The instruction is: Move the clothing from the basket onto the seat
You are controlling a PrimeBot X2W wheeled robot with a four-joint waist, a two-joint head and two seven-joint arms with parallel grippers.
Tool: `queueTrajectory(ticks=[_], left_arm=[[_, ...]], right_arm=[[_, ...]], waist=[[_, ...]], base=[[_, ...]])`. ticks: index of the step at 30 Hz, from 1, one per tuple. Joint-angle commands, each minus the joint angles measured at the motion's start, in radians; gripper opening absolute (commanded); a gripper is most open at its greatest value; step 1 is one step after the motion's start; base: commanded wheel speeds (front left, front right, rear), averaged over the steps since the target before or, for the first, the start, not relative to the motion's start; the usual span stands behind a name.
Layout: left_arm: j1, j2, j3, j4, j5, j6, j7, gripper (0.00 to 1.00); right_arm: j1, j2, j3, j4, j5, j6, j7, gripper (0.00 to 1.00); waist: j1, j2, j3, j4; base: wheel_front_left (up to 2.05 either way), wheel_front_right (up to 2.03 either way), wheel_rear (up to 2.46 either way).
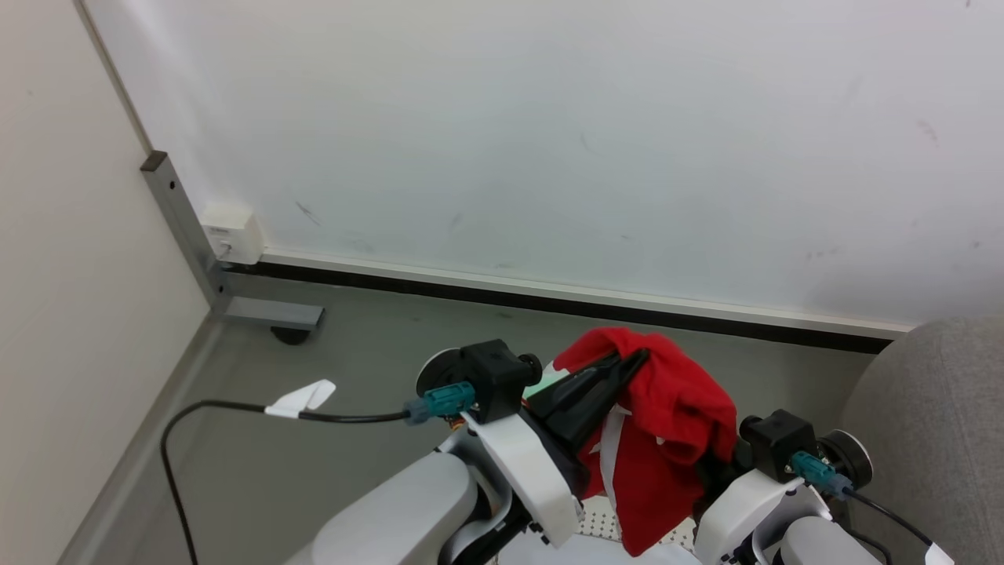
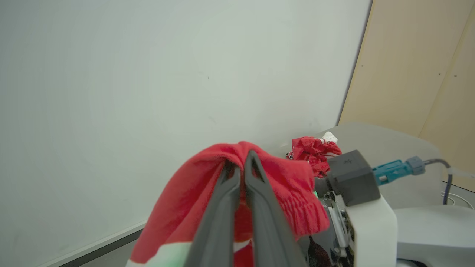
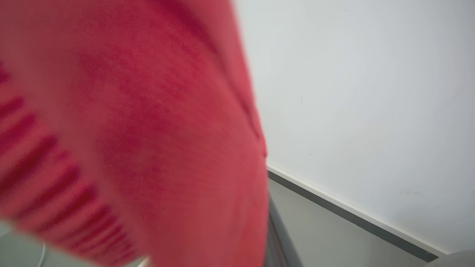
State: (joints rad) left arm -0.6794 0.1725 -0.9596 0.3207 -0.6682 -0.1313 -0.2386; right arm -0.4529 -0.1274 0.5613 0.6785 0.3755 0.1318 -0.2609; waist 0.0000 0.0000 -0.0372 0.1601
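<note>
My left gripper (image 1: 637, 361) is raised and shut on red clothing (image 1: 667, 424), which drapes over its dark fingertips (image 2: 256, 167) and hangs down with a white stripe showing. In the left wrist view the clothing (image 2: 207, 185) wraps both closed fingers. My right wrist block (image 1: 776, 443) sits just right of the hanging cloth, which hides the right fingers. The right wrist view has blurred red cloth (image 3: 130, 129) pressed close, with one dark finger (image 3: 276, 241) at its edge. The white perforated basket (image 1: 596, 522) peeks out below. Another red garment (image 2: 313, 150) lies on the grey seat (image 1: 933, 416).
A white wall with a dark baseboard (image 1: 549, 302) stands ahead. A grey metal post with a foot (image 1: 271, 314) is at the left corner. A black cable with a white tag (image 1: 302, 399) loops over the grey floor. A tan panel (image 2: 415, 66) stands behind the seat.
</note>
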Motion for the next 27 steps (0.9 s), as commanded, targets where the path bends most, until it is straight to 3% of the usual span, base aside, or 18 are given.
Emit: queueTrajectory(ticks=[1, 12, 22, 24, 25, 27], left_arm=[[-0.004, 0.007, -0.002, -0.002, -0.013, 0.001, 0.000, 0.00], [-0.004, 0.026, 0.002, 0.010, -0.025, 0.004, -0.009, 0.00], [0.037, 0.050, 0.003, 0.019, -0.027, 0.014, -0.014, 0.00], [0.049, 0.052, 0.004, 0.019, -0.028, 0.017, -0.016, 0.53], [0.054, 0.053, 0.004, 0.018, -0.027, 0.017, -0.017, 1.00], [0.064, 0.057, 0.005, 0.014, -0.020, 0.021, -0.018, 1.00]], right_arm=[[-0.018, 0.000, -0.005, 0.001, 0.013, -0.002, -0.002, 0.00], [0.006, 0.015, -0.031, -0.025, 0.023, -0.002, -0.002, 0.00], [0.032, 0.022, -0.084, -0.083, 0.049, -0.002, -0.002, 0.00], [0.038, 0.023, -0.110, -0.100, 0.061, -0.002, -0.002, 0.00], [0.043, 0.020, -0.122, -0.108, 0.065, -0.002, -0.002, 0.00], [0.049, 0.012, -0.142, -0.122, 0.064, -0.002, -0.002, 0.00]], waist=[[0.0000, 0.0000, -0.001, 0.008], [0.0000, 0.0000, 0.007, 0.004], [0.0000, 0.0000, 0.014, -0.041], [0.0000, 0.0000, 0.015, -0.053], [0.0000, 0.0000, 0.016, -0.059], [0.0000, 0.0000, 0.018, -0.074]], base=[[0.00, 0.00, 0.00], [0.00, 0.00, 0.00], [0.00, 0.00, 0.00], [0.00, 0.00, 0.00], [0.00, 0.00, 0.00], [0.00, 0.00, 0.00]])
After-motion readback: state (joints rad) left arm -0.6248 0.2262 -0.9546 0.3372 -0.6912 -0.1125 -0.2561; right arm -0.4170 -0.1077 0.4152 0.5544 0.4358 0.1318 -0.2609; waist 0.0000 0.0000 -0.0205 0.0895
